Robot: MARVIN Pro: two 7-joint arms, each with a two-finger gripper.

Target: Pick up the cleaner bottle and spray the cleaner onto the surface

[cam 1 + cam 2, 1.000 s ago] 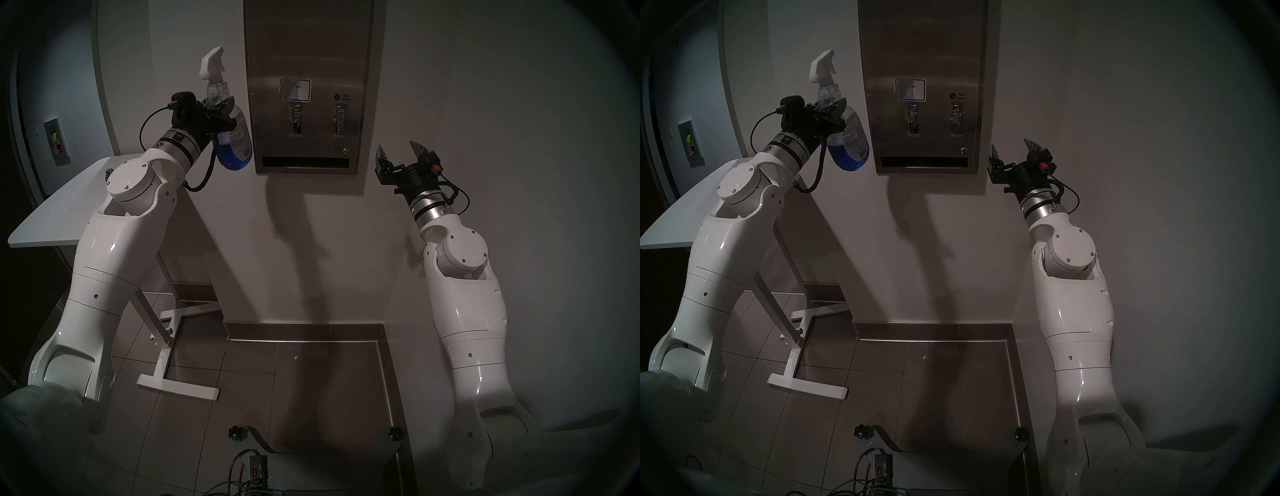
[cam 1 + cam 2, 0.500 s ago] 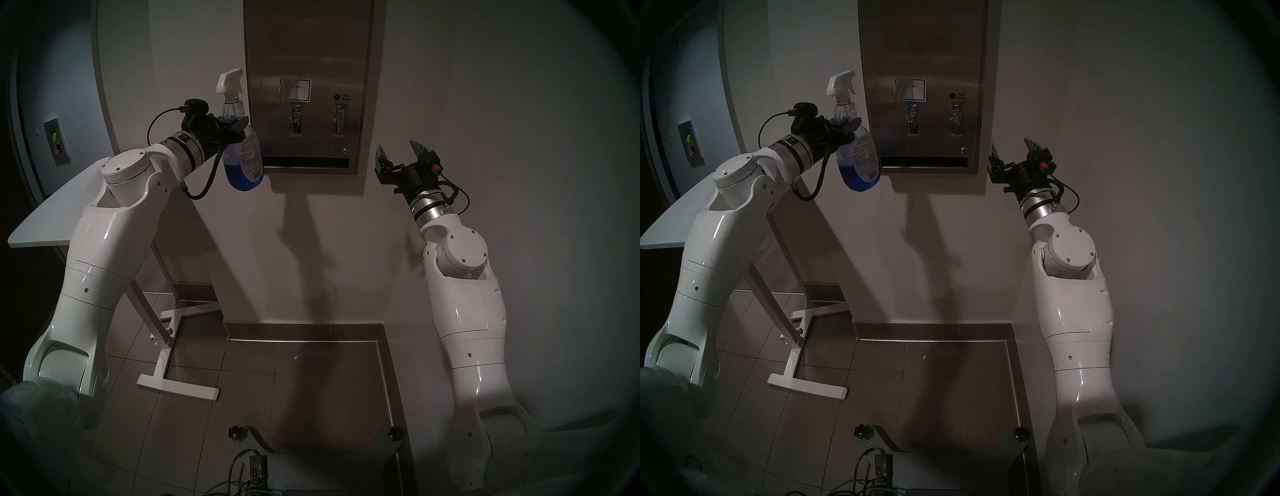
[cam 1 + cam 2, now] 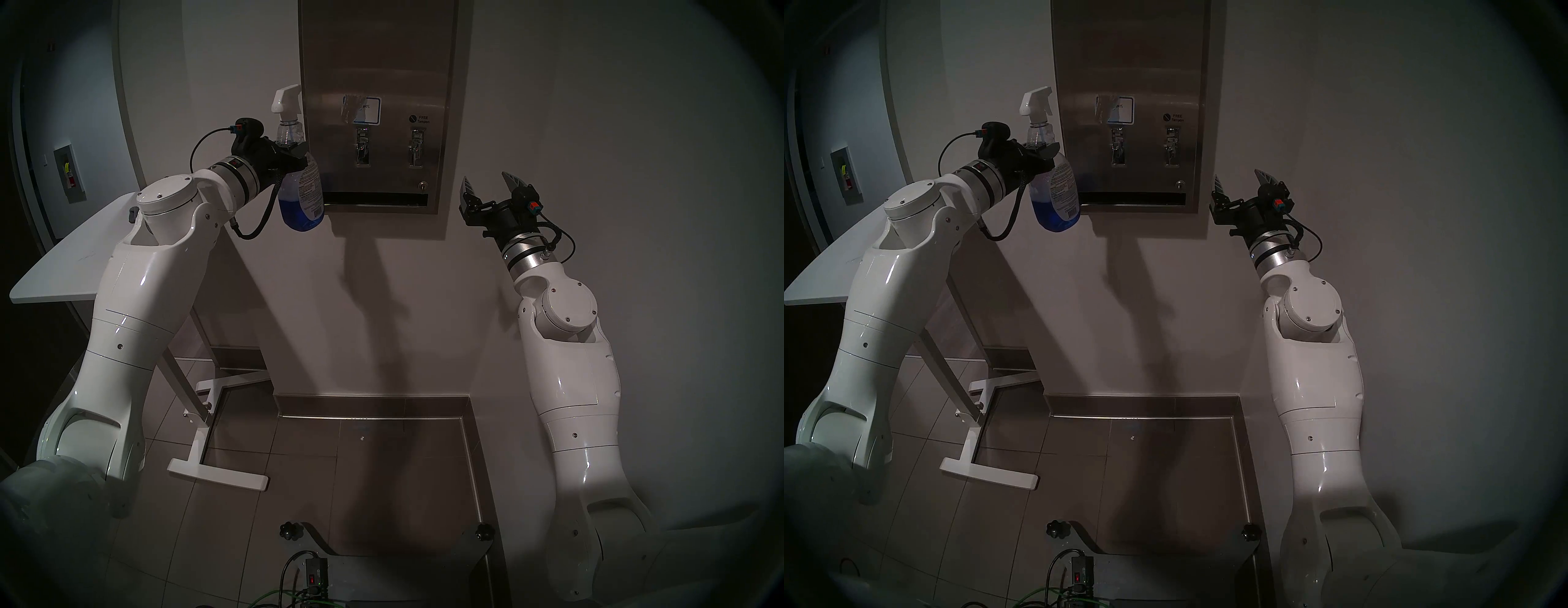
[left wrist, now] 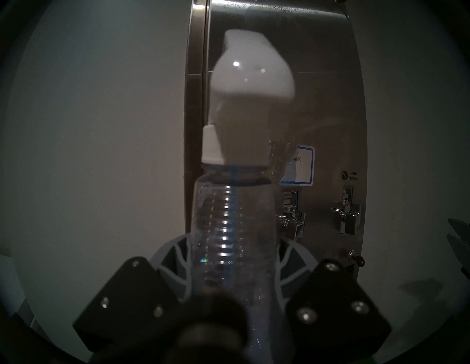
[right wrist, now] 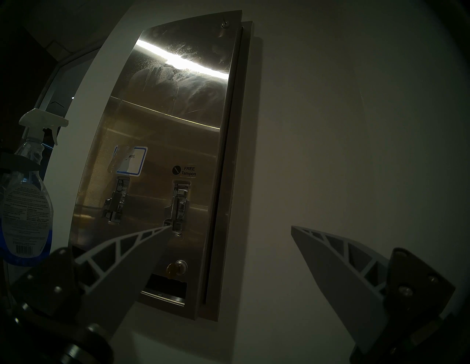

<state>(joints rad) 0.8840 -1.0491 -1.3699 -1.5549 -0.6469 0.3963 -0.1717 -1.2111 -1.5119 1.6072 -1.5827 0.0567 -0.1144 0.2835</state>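
My left gripper [image 3: 292,150] [image 3: 1043,153] [image 4: 234,254] is shut on the ridged neck of the cleaner bottle [image 3: 303,195] [image 3: 1055,195] [image 4: 229,223] [image 5: 25,208]. The bottle hangs upright. Blue cleaner [image 3: 297,214] fills its lower part. Its white nozzle [image 3: 287,98] points at the left edge of the surface, a steel wall dispenser front [image 3: 377,63] [image 3: 1132,55] [image 4: 318,101] [image 5: 165,127]. Pale smears show high on that front in the right wrist view. My right gripper [image 3: 487,180] [image 3: 1238,176] [image 5: 230,227] is open and empty, right of the dispenser's lower corner.
A white table [image 3: 63,263] on a white foot [image 3: 216,471] stands at the left under my left arm. A small box [image 3: 70,174] sits in the far left wall. My base with cables [image 3: 316,577] is at the bottom, on the tiled floor.
My left arm carried the bottle right and down to the dispenser's left edge and turned it from tilted to upright. The right arm has not moved.
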